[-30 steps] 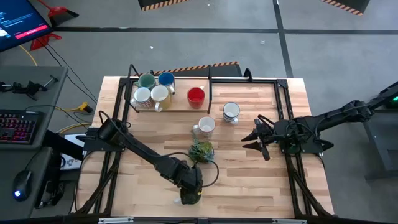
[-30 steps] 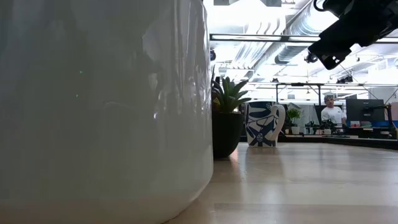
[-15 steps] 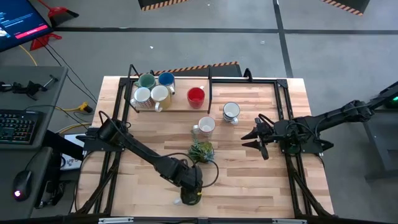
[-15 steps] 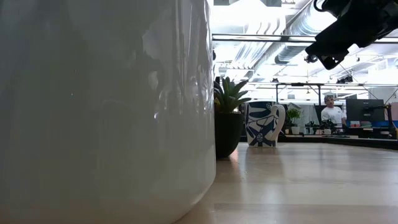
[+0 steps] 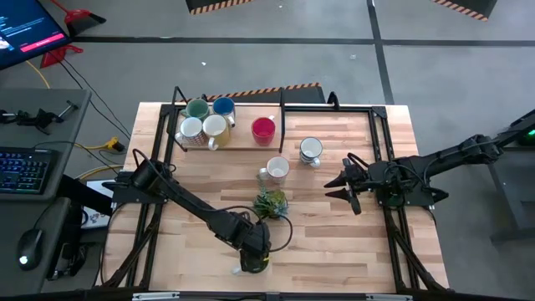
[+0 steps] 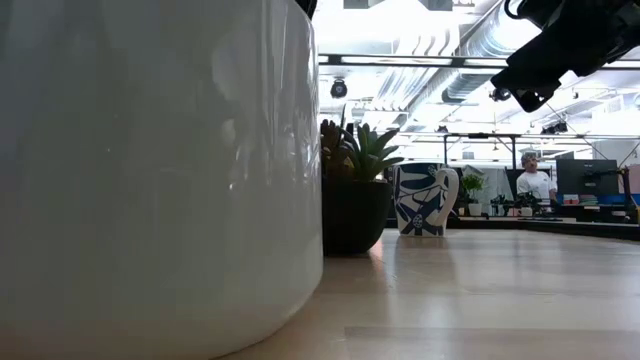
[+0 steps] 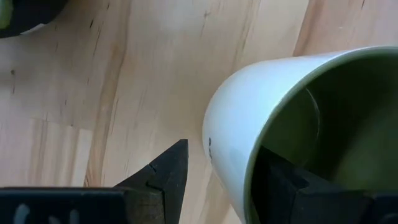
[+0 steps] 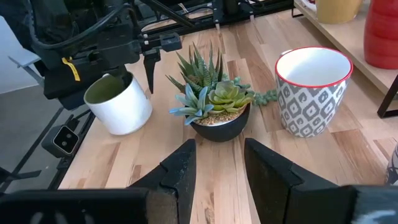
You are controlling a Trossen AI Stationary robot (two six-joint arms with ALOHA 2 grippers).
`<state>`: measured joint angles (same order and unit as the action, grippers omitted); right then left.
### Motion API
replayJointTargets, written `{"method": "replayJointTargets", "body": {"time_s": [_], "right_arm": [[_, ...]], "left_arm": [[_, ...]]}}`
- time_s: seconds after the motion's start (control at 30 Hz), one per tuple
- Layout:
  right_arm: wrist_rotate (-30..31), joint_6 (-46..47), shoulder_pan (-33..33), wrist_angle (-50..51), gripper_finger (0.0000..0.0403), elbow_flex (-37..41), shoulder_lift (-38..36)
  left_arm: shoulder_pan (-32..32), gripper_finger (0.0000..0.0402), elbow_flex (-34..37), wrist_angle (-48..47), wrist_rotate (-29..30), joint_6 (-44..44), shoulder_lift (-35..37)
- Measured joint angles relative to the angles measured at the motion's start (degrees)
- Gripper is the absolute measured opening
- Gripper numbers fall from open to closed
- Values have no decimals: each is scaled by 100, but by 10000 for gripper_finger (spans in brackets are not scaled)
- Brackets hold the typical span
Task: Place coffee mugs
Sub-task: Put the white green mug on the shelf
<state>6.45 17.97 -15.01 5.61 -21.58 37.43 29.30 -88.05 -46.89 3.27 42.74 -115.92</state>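
Left tool (image 5: 255, 257) is at the front edge of the bench (image 5: 334, 242), in front of the succulent plant (image 5: 270, 201). Its two fingers stand apart over the rim of a white mug with olive green inside (image 7: 292, 124): one finger (image 7: 163, 175) is outside the wall, the other is inside the mug. In the left wrist view the outer finger does not touch the wall, so the mug is not clamped. In the right wrist view the mug stands tilted, and it fills about the left half of the low view.

Right tool (image 5: 341, 186) hangs above the bench to the right of the plant, its fingers (image 8: 180, 167) apart and holding nothing. It points toward the plant.

Just behind the plant stands a white mug with grey pattern and red rim (image 8: 313, 89). Further to the right of that one is a white mug with blue pattern (image 5: 310, 150); the low view shows it just beside the plant pot.

Behind the plant, on a low wooden shelf (image 5: 242, 144), is a red mug (image 5: 263, 129). To the left on the same shelf four mugs stand close together: a teal mug (image 5: 197, 109), a blue mug (image 5: 223, 106), a white mug (image 5: 191, 128) and a cream mug (image 5: 215, 126).

A person (image 6: 533, 181) sits far away in the room behind the bench.
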Motion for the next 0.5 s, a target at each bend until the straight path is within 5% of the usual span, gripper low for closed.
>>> {"method": "replayJointTargets", "body": {"time_s": [0.17,0.37,0.5], "right_arm": [[1,1,0,0,116,0,0],[1,1,0,-2,116,0,-1],[2,1,0,-2,116,0,0]], "left_arm": [[0,116,0,-63,-2,-141,0],[-4,21,0,-330,15,-82,0],[-4,10,7,-442,118,301,0]]}}
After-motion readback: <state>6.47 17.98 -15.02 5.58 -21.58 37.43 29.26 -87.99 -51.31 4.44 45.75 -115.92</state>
